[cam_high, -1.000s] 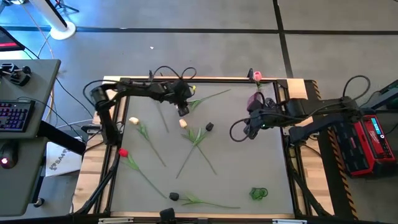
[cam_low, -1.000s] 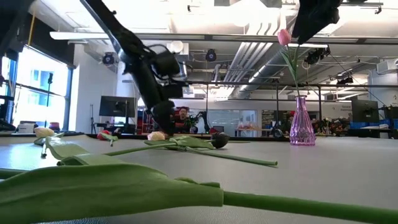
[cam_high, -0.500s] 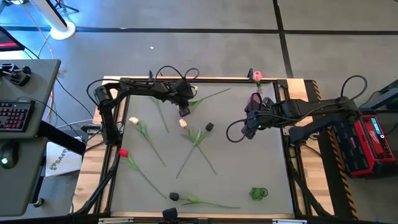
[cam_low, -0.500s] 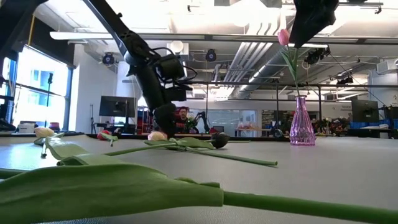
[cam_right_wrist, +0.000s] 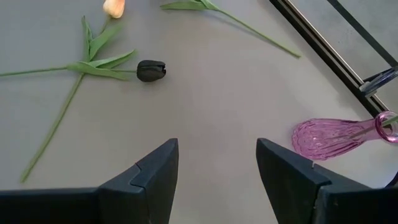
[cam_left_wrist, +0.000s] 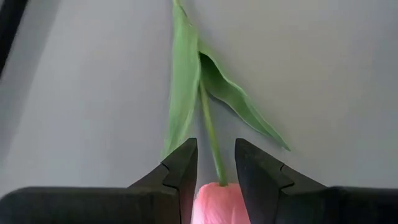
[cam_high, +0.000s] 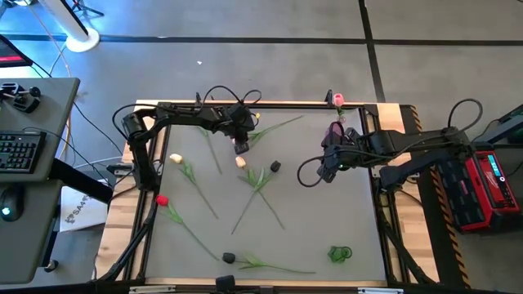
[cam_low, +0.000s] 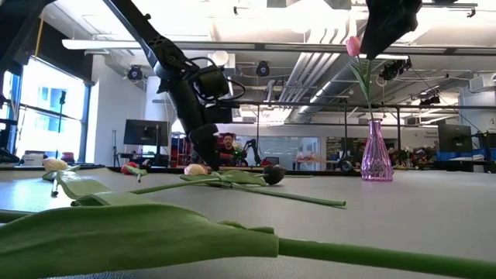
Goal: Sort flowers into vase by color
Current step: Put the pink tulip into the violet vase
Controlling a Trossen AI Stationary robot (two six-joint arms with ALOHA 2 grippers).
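Left gripper reaches down at the table's far side, fingers narrowly parted astride a pink tulip; right gripper hovers released near the pink vase.

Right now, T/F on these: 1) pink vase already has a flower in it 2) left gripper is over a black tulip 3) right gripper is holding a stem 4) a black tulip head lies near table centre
1) True. The pink vase holds one pink tulip.
2) False. The left gripper straddles the stem of a pink flower, fingers open.
3) False. The right gripper is open and empty, above bare table.
4) True. A black tulip head lies near the middle.
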